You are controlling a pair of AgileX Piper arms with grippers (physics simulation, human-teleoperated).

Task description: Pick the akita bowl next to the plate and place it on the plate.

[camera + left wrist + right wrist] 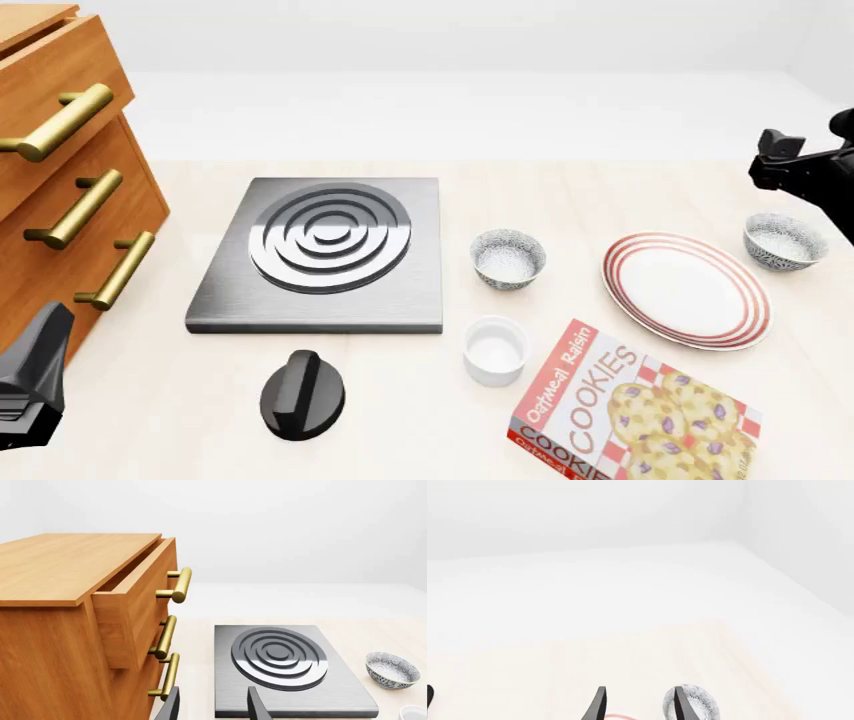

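Front view | akita bowl (783, 241) upright, beside plate (686, 289) | right pincer (639, 705) parted, empty

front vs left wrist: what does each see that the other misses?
Only front: the plate, the akita bowl close beside it at the table's right, the cookie box, the black knob, and the right arm near that bowl.

Only left wrist: the cabinet's top with its upper drawer pulled partly out.

Both: the wooden cabinet with brass handles, the burner, the second speckled bowl, and the white cup (only its edge in the wrist view).
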